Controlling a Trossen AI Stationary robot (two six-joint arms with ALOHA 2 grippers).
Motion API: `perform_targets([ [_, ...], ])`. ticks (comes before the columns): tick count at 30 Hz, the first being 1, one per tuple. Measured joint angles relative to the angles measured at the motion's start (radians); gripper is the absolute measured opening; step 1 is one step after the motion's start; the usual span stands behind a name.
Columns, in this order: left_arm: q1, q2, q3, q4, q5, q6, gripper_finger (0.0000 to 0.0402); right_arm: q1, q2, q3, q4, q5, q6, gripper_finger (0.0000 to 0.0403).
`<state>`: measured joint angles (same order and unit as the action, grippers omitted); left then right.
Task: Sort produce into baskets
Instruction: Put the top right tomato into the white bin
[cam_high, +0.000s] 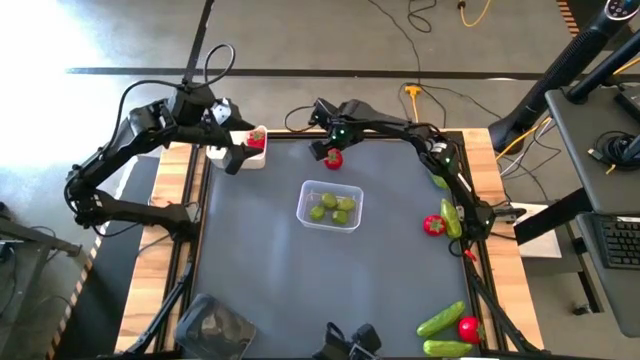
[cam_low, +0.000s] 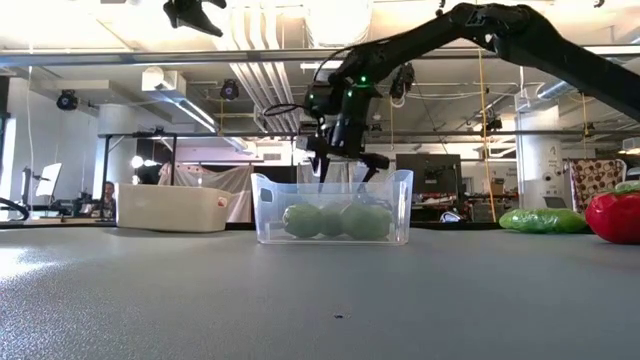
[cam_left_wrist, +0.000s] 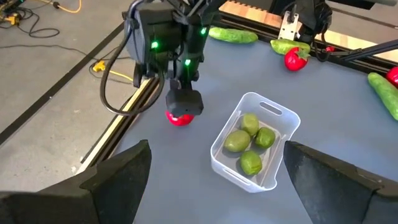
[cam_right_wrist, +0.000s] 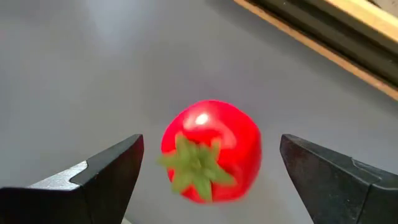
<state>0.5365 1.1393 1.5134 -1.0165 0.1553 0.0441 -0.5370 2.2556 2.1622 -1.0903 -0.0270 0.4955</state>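
A red tomato with a green top (cam_right_wrist: 211, 149) lies on the grey mat at the far middle (cam_high: 333, 158). My right gripper (cam_high: 330, 151) hangs open just over it, one finger (cam_right_wrist: 112, 174) on each side, apart from it. My left gripper (cam_high: 232, 155) is open and empty, held high at the far left above the white tub (cam_high: 250, 152), which holds a tomato (cam_high: 258, 136). The clear tub (cam_high: 330, 205) at the table's middle holds several round yellow-green fruits (cam_left_wrist: 249, 140). The dark tray (cam_high: 215, 328) sits at the near left.
Along the right edge lie cucumbers (cam_high: 452, 218) (cam_high: 440, 320) (cam_high: 450, 348) and two more red tomatoes (cam_high: 433, 226) (cam_high: 468, 327). The wooden table rim (cam_high: 180, 200) frames the mat. Bare mat (cam_high: 260, 270) lies between the clear tub and the near edge.
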Motion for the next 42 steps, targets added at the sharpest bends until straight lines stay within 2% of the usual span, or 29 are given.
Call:
perform_targets([
  [4, 0.0, -0.001, -0.035, 0.006, -0.009, -0.004, 0.0347, 0.006, -0.042, 0.025, -0.04, 0.013, -0.022, 0.037],
  [9, 0.0, -0.006, -0.136, 0.072, -0.015, -0.033, 0.0347, 0.023, -0.172, 0.025, -0.089, 0.079, -0.063, 0.037],
  [16, 0.0, 0.038, -0.315, 0.338, -0.01, -0.072, 0.0347, 0.071, -0.37, 0.021, -0.138, 0.185, -0.094, 0.037],
  [21, 0.0, 0.152, -0.359, 0.465, -0.008, -0.077, 0.0347, 0.128, -0.477, 0.018, -0.157, 0.224, -0.087, 0.037],
  [25, 0.0, 0.278, -0.319, 0.503, -0.008, -0.078, 0.0347, 0.172, -0.541, 0.017, -0.197, 0.249, -0.062, 0.037],
  [31, 0.007, 0.492, -0.189, 0.51, -0.012, -0.074, 0.0347, 0.22, -0.602, 0.017, -0.296, 0.299, -0.027, 0.037],
  [42, 0.008, 0.836, 0.109, 0.447, -0.016, -0.145, 0.0347, 0.242, -0.667, 0.017, -0.435, 0.355, -0.027, 0.037],
])
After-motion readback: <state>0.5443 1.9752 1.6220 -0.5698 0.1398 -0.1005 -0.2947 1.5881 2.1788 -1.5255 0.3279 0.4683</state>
